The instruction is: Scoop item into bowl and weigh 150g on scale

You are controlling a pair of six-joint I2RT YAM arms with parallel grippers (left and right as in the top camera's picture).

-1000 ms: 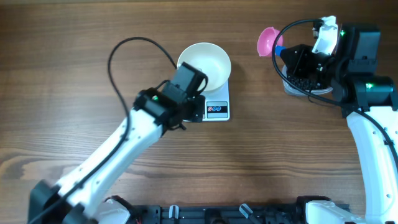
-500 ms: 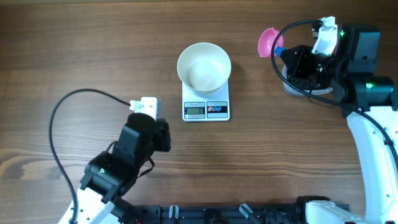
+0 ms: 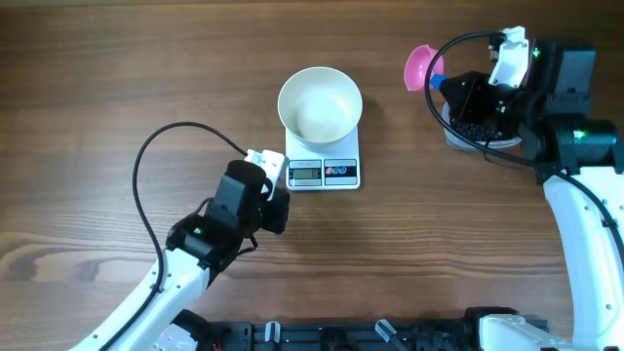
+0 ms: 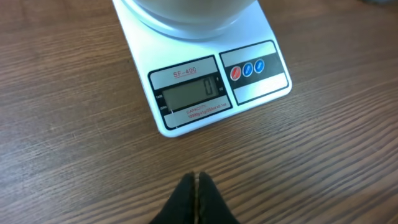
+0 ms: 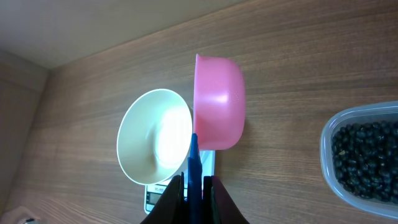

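The white bowl point(image 3: 320, 105) stands on the small white scale point(image 3: 324, 173), whose display point(image 4: 189, 96) reads 0. My left gripper point(image 3: 281, 207) hovers just in front of the scale's left front corner. Its jaws point(image 4: 196, 178) are shut with nothing between them. My right gripper point(image 5: 194, 182) is shut on the blue handle of a pink scoop point(image 5: 217, 102), held in the air right of the bowl point(image 5: 152, 143). The scoop point(image 3: 421, 65) looks empty. The item, tiny black beans point(image 5: 367, 158), fills a clear tub partly hidden under the right arm.
The clear tub point(image 3: 473, 132) sits at the back right under the right wrist. A black cable point(image 3: 146, 175) loops from the left arm over the wooden table point(image 3: 117, 88).
The left arm left the scale's front, swung back to the front left, and has now returned close to the scale. The right arm and scoop have not moved.
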